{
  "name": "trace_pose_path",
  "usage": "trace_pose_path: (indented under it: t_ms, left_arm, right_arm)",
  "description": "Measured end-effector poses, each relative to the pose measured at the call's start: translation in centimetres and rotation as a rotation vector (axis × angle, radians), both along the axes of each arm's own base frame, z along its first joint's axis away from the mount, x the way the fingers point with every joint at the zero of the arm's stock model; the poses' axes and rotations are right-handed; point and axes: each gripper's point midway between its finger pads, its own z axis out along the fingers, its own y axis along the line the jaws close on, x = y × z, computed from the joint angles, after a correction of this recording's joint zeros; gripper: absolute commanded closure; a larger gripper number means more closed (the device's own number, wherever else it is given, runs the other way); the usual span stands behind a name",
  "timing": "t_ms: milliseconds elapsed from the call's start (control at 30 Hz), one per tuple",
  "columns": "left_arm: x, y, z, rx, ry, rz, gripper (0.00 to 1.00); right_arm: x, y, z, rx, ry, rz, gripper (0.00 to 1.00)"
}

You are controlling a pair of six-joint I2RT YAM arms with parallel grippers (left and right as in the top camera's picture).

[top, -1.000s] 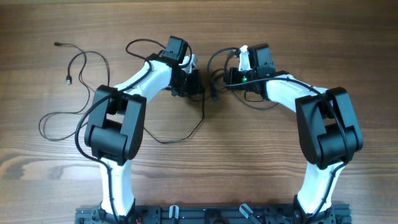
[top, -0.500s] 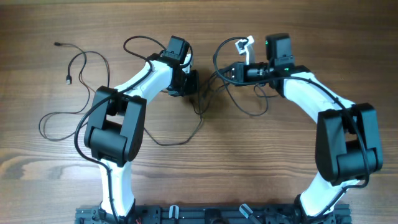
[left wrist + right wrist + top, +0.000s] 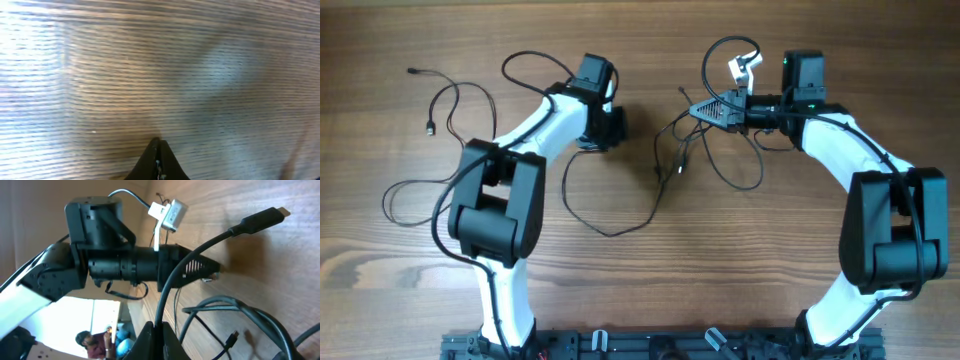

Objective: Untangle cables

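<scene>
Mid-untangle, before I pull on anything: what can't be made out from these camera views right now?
Right wrist: the right gripper is shut on one of the thin black cables, but the bottom edge cuts off the loops below.
Left wrist: blurred; only wooden table and the shut left gripper show, so any cord there is unconfirmed.
Overhead: the central knot's crossings are too small to trace.

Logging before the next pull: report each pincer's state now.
Left pincer: closed, nothing seen in it.
Right pincer: closed on a black cable.
</scene>
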Motion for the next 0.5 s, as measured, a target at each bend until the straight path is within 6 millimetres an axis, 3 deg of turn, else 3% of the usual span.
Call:
trace_pose_path:
  t_ms: [167,367,500]
  left_arm:
    - [-0.6,0.1,1.2,-0.268,0.056,-0.090,0.61]
    - [-3.4,-2.8,7.3,-0.762,0.026,-0.333,0.58]
    - [-4.1,-4.3,9.0,-0.870,-0.012,-0.407,0.56]
  right_arm:
    - [-0.9,2.2,-0.4,-0.020,0.029,0.030,0.96]
    - [-2.0,4.6,-0.7,-0.039,0.009,0.084,0.96]
    - [-1.6,4.4,-1.3,-0.075,0.006,0.057,0.96]
